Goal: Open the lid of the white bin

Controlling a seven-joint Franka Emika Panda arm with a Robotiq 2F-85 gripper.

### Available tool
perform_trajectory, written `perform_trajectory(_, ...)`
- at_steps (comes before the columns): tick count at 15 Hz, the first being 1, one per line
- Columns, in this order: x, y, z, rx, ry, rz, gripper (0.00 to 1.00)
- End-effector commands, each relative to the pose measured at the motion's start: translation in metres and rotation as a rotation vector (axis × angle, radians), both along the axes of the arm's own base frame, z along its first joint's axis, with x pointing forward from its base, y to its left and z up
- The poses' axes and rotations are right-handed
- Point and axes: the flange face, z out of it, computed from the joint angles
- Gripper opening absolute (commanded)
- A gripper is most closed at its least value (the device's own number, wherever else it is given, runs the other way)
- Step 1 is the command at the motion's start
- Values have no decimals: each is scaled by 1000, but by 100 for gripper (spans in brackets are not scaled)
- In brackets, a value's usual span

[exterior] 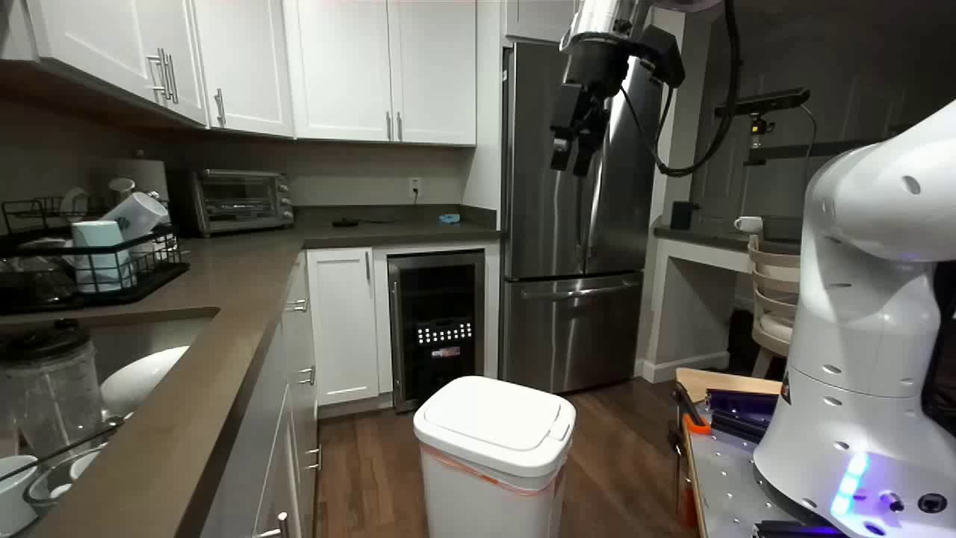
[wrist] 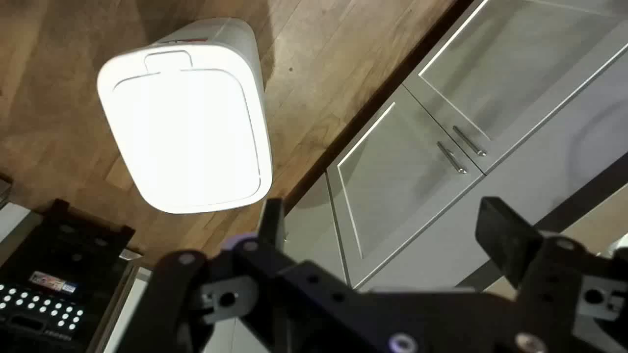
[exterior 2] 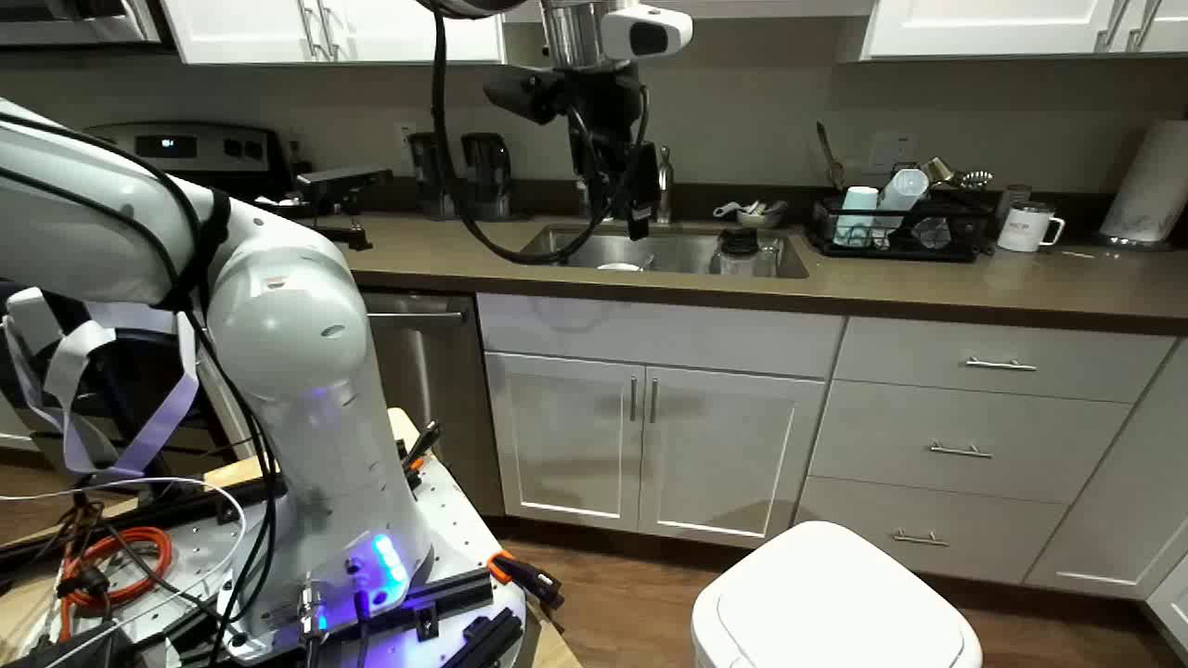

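Nearest in the wrist view, the end effector point(wrist: 385, 225) hangs with its jaws apart, well apart from the lid point(wrist: 186, 139), which lies closed atop the bin point(wrist: 240, 37) on the floor point(wrist: 319, 98).

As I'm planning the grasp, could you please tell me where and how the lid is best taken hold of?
Probably by the tab, on the side facing the robot's base, with the tool coming from above. The lid lies flat and shut, showing no handle, so the outlined tab seems the likeliest hold; whether it lifts or presses isn't clear.
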Motion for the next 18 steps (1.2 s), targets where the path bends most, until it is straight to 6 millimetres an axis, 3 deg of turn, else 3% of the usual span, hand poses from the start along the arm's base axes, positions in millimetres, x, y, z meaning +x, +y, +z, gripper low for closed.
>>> perform_trajectory(1, 0, 0, 1, 0, 1, 0, 100)
perform_trajectory(13, 0, 0, 1, 0, 1, 0, 100)
perform_trajectory(17, 24, 5, -69, 2, 126, 35, 100)
perform_trajectory(18, 33, 7, -95, 6, 160, 56, 100)
